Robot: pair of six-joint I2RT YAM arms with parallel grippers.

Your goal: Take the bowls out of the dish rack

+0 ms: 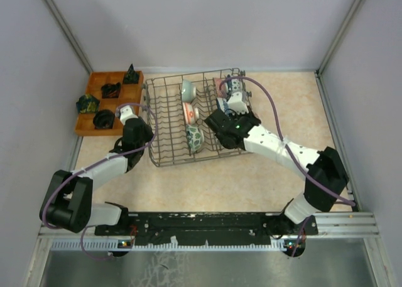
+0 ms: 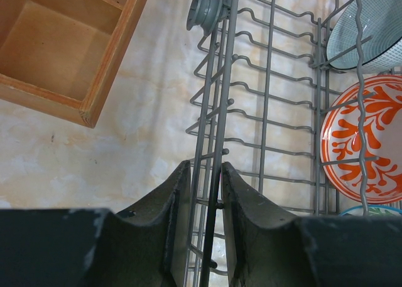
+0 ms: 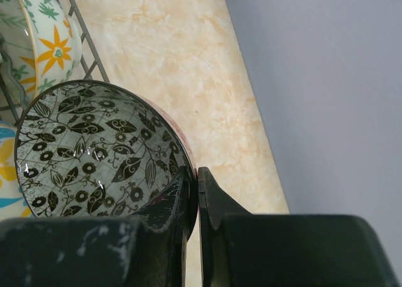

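Dish rack (image 1: 166, 130) sits mid-surface, nearer the far edge, slightly skewed.

Left fingers (image 2: 173, 224) are narrow and astride the wire of the rack's left wall, one finger inside it and one outside.

Right fingers (image 3: 217, 205) are pinched shut on the rim of a black-leaf bowl (image 3: 94, 149) at the rack's right side, with bare surface beyond it. Cannot tell whether this bowl is clear of the tines. A yellow-flower bowl (image 3: 47, 45) is just beside it, inside the rack wires.

Standing on edge in the middle rows, far to near:
- pale green bowl (image 1: 187, 89)
- red-and-white bowl (image 1: 191, 113)
- green floral bowl (image 1: 194, 138)

Orange tray (image 1: 107, 102) is at the far left corner, just beside the rack, with dark objects (image 1: 102, 119) in its compartments.
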